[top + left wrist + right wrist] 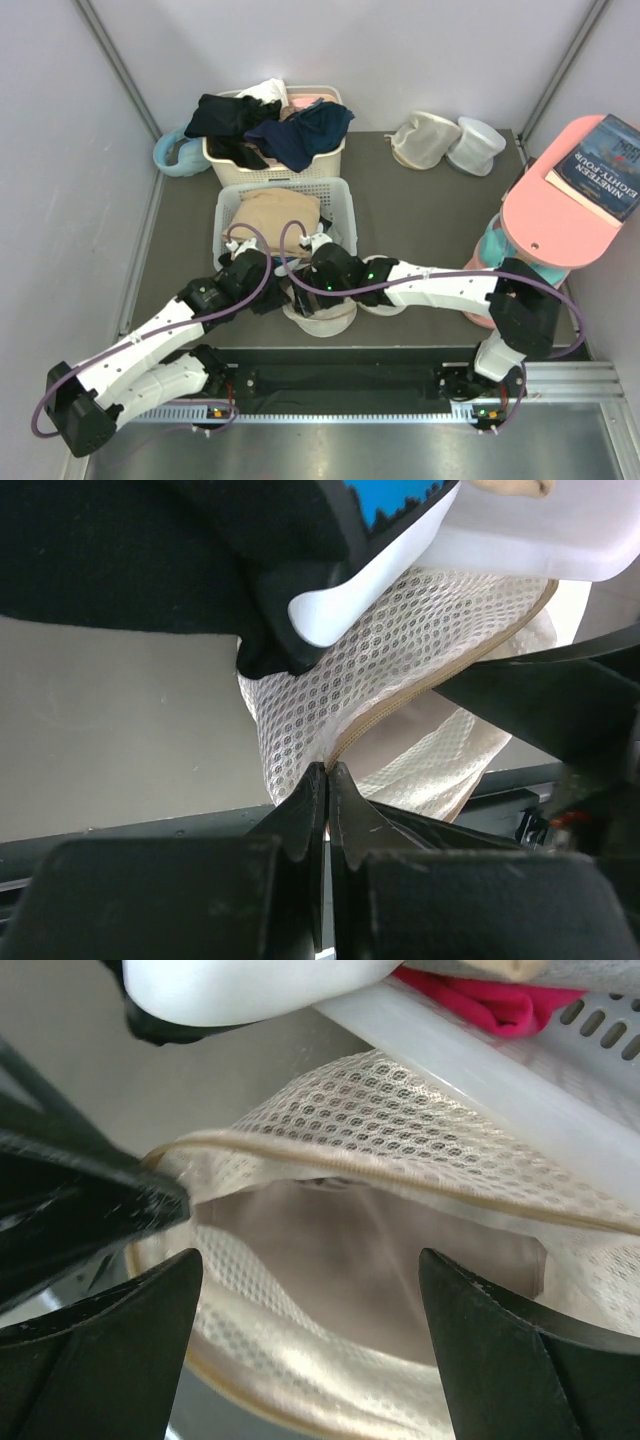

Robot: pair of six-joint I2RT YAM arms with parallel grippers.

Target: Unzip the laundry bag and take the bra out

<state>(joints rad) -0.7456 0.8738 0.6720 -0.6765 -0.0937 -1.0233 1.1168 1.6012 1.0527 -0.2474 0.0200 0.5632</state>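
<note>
The laundry bag, a cream mesh drum, lies at the near table edge between both arms. My left gripper is shut on the bag's zip rim, pinching mesh and tan zip tape. In the top view it sits at the bag's left side. The bag gapes open along the zip. Smooth taupe fabric, the bra, shows inside the opening. My right gripper stands open right at the mouth, its fingertips straddling the opening and holding nothing. In the top view it hovers over the bag.
A white basket with folded tan cloth stands just behind the bag; its rim is close above the mouth. Farther back are a basket of dark garments and two mesh pouches. A pink stool carries a book.
</note>
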